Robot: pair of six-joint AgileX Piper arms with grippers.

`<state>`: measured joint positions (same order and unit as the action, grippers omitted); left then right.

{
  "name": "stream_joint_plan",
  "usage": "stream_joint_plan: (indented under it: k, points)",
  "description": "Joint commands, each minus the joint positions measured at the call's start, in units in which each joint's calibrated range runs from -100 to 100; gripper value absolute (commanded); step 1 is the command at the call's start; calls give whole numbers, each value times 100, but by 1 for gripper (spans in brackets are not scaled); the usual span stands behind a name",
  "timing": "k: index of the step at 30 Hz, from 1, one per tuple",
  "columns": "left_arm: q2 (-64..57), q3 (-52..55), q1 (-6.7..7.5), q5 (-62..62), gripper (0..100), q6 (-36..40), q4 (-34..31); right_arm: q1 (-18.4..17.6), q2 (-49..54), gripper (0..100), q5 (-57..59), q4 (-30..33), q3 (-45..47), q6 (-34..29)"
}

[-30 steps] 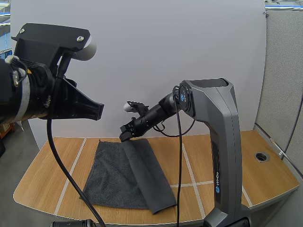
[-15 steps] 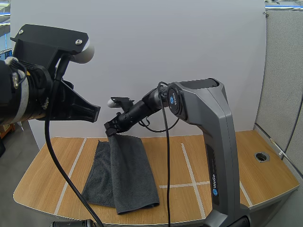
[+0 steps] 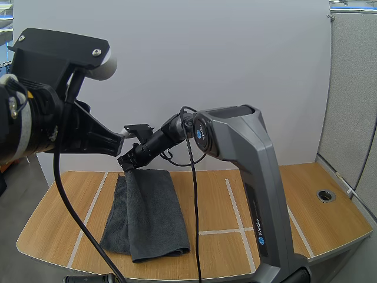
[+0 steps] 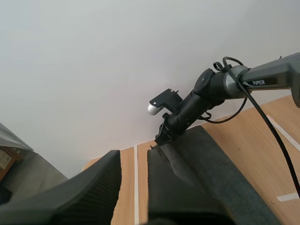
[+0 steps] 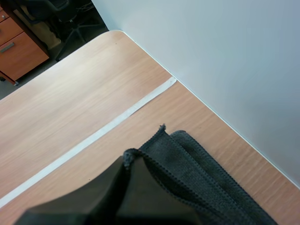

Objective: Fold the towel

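Note:
A dark grey towel [image 3: 150, 212] lies on the wooden table [image 3: 247, 194], doubled over lengthwise, its folded half covering most of the lower layer. My right gripper [image 3: 125, 165] holds the towel's far left corner, raised just above the table. In the right wrist view the right gripper [image 5: 129, 157] is shut with the towel's hem [image 5: 197, 159] pinched at its tips. My left arm [image 3: 53, 118] hangs high at the near left. The left gripper [image 4: 135, 187] is open over the towel's [image 4: 211, 164] left edge, nothing between its fingers. Beyond it, the right gripper [image 4: 159, 138] grips the far corner.
White tape lines [image 3: 234, 203] divide the tabletop. A round cable hole [image 3: 325, 194] sits at the far right. The right arm's grey column [image 3: 265, 194] rises from the table's front right. A white wall stands right behind the table's far edge.
The right gripper has carried the towel's far corner to the left, drawing the folded half across the lower layer. The towel now looks narrower. The left arm has barely moved.

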<state>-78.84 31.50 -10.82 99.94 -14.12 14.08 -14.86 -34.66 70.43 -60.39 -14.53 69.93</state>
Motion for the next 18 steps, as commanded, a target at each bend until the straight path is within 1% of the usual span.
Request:
stream_joint_plan:
  k: [1,8,13,14,16,17,18]
  points:
    - [-48,25,-8,6,34,67,3,-49,-301,0,15,112,-357,-69]
    - [-48,25,-8,6,34,124,3,-146,-734,0,-143,162,-640,-69]
    - [-48,25,-8,6,34,124,3,-187,-823,0,-660,162,-656,-60]
    - [-48,25,-8,6,34,124,3,-196,-822,7,-728,162,-656,-60]
    - [-48,25,-8,6,34,123,-23,-196,-822,32,-742,110,-656,-60]
    - [-48,25,-8,6,34,123,-103,-196,-822,46,-742,110,-656,-60]
    - [-48,25,-8,6,34,123,-153,-196,-822,70,-664,110,-656,-60]
